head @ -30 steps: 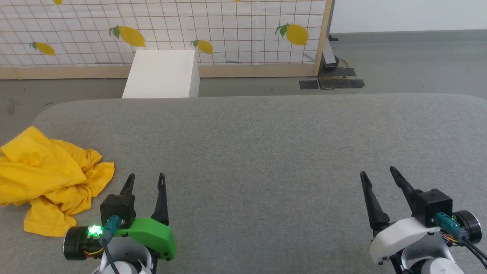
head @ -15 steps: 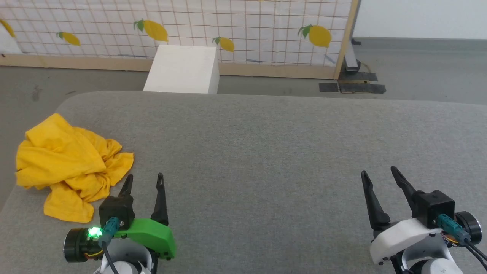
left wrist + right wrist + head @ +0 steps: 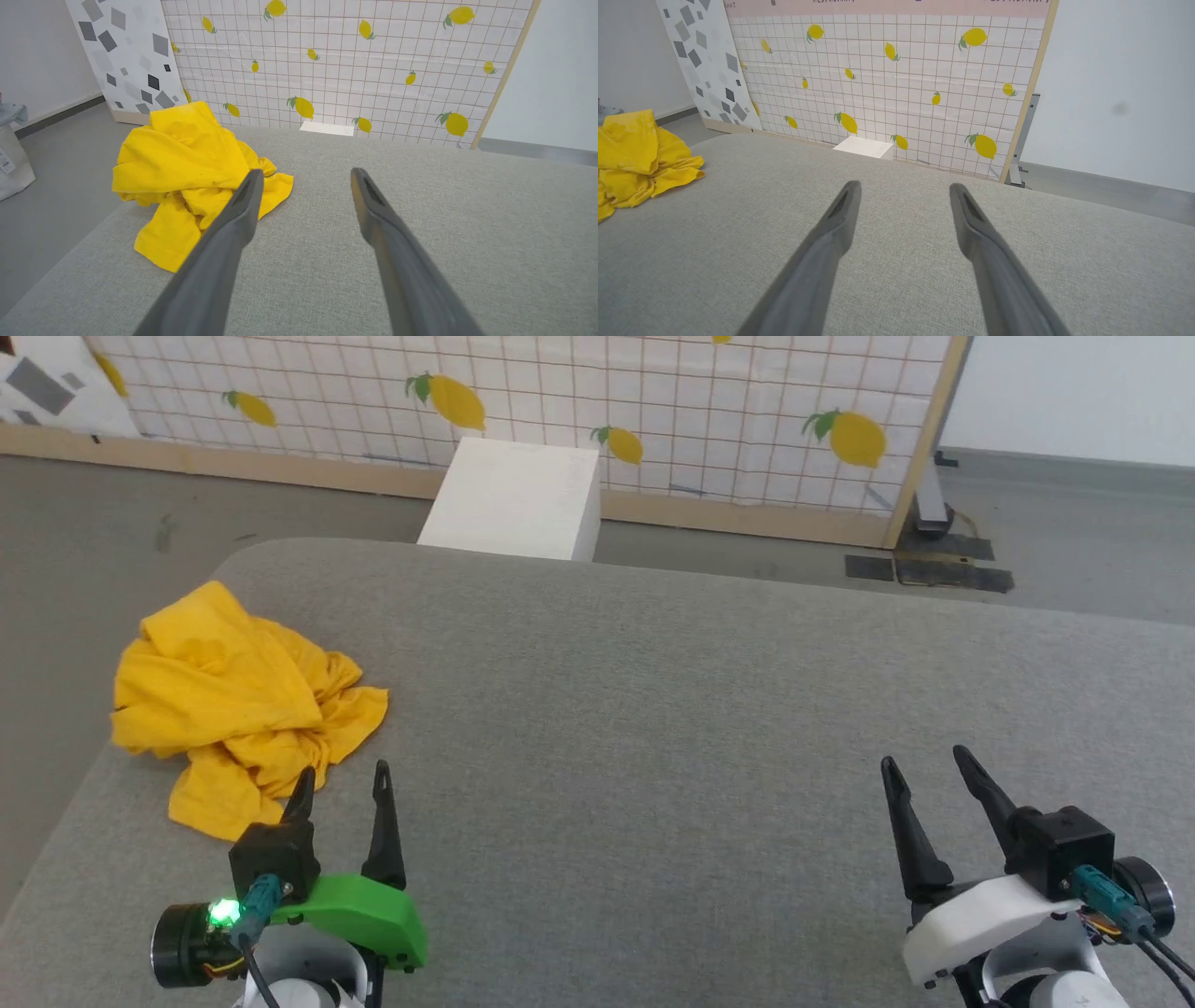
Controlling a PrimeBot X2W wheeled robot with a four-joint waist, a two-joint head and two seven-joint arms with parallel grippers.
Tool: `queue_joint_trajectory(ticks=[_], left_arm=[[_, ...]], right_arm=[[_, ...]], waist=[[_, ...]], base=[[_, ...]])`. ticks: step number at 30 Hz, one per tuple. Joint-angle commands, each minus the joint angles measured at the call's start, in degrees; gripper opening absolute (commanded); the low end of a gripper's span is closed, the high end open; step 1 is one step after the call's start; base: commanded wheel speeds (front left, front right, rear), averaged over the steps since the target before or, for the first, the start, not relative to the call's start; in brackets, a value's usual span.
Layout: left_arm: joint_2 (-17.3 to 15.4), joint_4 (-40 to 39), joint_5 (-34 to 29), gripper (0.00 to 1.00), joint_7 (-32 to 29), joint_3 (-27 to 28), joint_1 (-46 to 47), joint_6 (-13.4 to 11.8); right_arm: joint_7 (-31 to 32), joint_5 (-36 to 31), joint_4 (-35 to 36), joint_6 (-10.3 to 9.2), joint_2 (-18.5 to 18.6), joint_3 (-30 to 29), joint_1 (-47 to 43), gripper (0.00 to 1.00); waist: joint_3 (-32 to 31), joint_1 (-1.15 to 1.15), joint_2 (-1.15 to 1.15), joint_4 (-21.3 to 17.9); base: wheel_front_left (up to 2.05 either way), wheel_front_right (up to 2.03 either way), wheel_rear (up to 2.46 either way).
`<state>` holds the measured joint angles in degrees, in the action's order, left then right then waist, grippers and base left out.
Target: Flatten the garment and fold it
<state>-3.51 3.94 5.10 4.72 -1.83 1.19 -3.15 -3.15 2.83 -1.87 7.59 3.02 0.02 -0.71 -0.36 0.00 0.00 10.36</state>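
Observation:
The garment is a bright yellow shirt lying crumpled in a heap near the left edge of the grey padded table. Its print is hidden in the folds. My left gripper is open just to the near right of the heap, its left fingertip over the cloth's edge in the head view, nothing between the fingers. The left wrist view shows the garment ahead and left of the left gripper. At the table's near right, far from the shirt, my right gripper stands open and empty. The garment lies at the far left of the right wrist view.
A white box stands on the floor behind the table. A lemon-print grid panel with a wooden frame runs along the back. The table's left edge drops to grey floor close beside the heap. A pale bag sits on the floor.
The head camera has turned to the left, so the whole picture has shifted right and the garment now sits further into view. Both grippers have moved a little and stay open.

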Motion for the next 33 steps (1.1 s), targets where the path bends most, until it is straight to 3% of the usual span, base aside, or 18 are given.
queue_joint_trajectory(ticks=[1,33], left_arm=[[-0.31,0.37,0.49,1.0,0.6,0.05,0.58,-0.54],[-0.03,2.88,4.39,1.0,4.49,0.27,1.25,-3.61]], right_arm=[[-0.74,0.53,-0.23,-0.03,-0.05,0.13,-0.34,1.0],[-3.23,2.28,-0.73,-0.06,-0.09,0.29,-0.15,1.0]], waist=[[-0.08,0.0,0.0,1.0],[0.74,0.0,0.0,11.29]], base=[[0.0,0.0,0.0],[0.0,0.0,0.0]])
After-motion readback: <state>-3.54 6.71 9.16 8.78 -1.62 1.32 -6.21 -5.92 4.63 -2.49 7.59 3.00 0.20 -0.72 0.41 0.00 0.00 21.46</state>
